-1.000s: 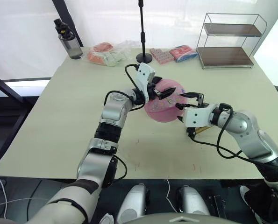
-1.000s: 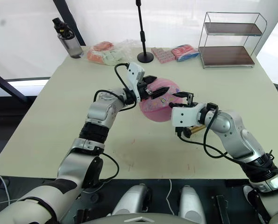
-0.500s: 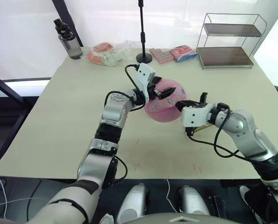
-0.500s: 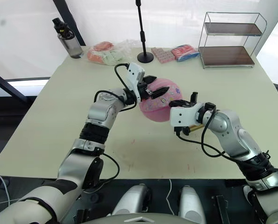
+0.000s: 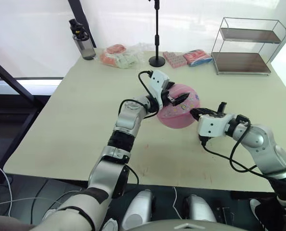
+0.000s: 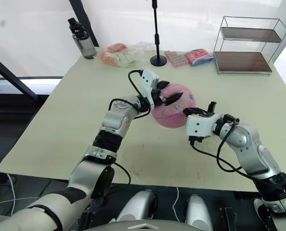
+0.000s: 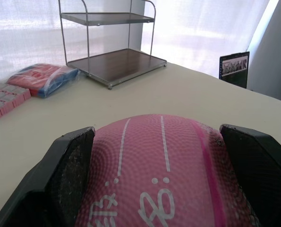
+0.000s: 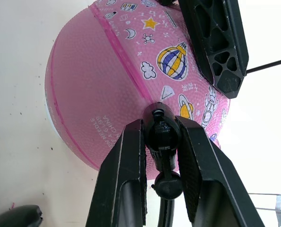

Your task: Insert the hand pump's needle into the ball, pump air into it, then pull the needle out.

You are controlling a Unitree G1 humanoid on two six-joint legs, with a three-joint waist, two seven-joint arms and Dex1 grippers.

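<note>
With the left gripper (image 5: 177,100) clamped on the ball (image 5: 177,113) mid-table and the right gripper (image 8: 161,142) pinching the needle (image 8: 160,128) fitting against it, a skewed push could bend the needle or roll the ball free.

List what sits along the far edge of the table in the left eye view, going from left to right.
Water bottle → clear bag of orange-pink items → round base of the black stand pole → flat pink packet → red and blue packet → two-tier wire shelf.
</note>
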